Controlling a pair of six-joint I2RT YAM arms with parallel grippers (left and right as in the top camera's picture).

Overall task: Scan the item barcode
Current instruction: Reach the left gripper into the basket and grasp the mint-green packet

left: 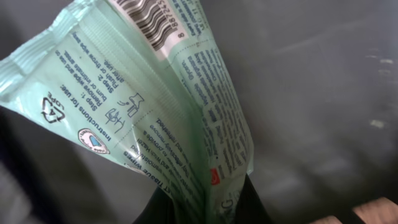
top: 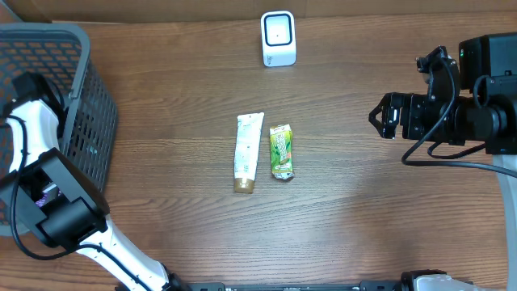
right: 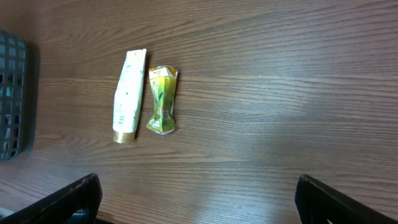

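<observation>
At the worktop's (top: 339,210) 9 o'clock, by the basket (top: 81,105), the left fingers (left: 165,211) pinch a pale green packet (left: 155,106), barcode (left: 149,18) showing. The right fingers (right: 74,196) gape wide and empty at 3 o'clock. The scanner (top: 278,38) stands at 12 o'clock.

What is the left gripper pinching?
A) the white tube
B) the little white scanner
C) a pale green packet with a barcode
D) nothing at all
C: in the left wrist view the left gripper is shut on the packet, with its barcode at the top.
</observation>
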